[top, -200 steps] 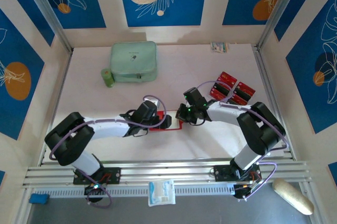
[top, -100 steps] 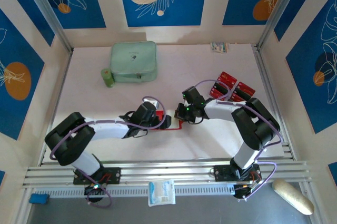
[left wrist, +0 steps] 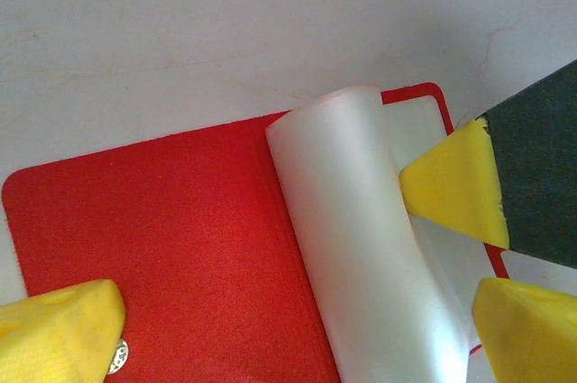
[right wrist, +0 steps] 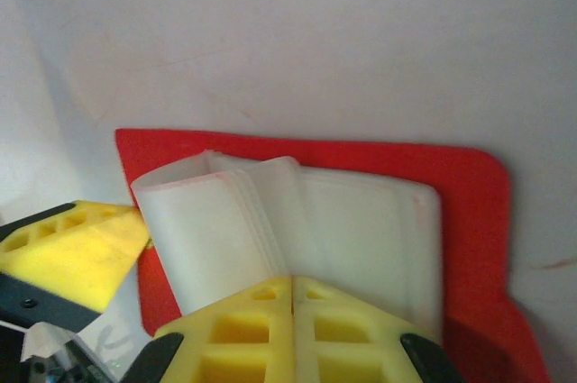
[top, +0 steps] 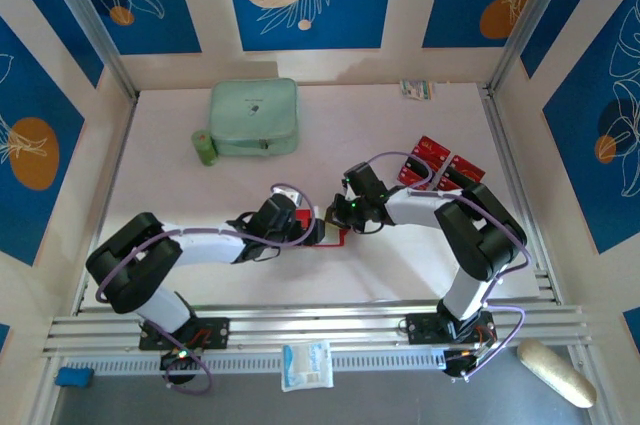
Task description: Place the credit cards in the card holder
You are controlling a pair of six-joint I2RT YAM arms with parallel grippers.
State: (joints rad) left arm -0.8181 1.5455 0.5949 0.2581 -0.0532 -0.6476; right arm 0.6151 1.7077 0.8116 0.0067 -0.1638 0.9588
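Note:
The card holder (top: 337, 238) lies open on the table, a red wallet (left wrist: 180, 239) with a pale snap (left wrist: 115, 356). Its clear inner sleeves (left wrist: 361, 248) curl upward. My left gripper (left wrist: 297, 338) is open, one yellow finger at each side of the wallet. My right gripper (right wrist: 293, 288) is shut, its tips against the sleeves (right wrist: 361, 221); whether a sleeve is pinched between them I cannot tell. From above, the left gripper (top: 312, 230) and right gripper (top: 334, 215) meet over the wallet. The red and black credit cards (top: 440, 167) sit at the right, behind the right arm.
A large mint-green case (top: 254, 117) lies at the back left with a small green object (top: 204, 147) beside it. A small pale packet (top: 417, 89) rests against the back wall. Patterned walls close in the table.
The right gripper has crept left and slightly farther onto the wallet, closer to the left gripper. The left arm has barely moved.

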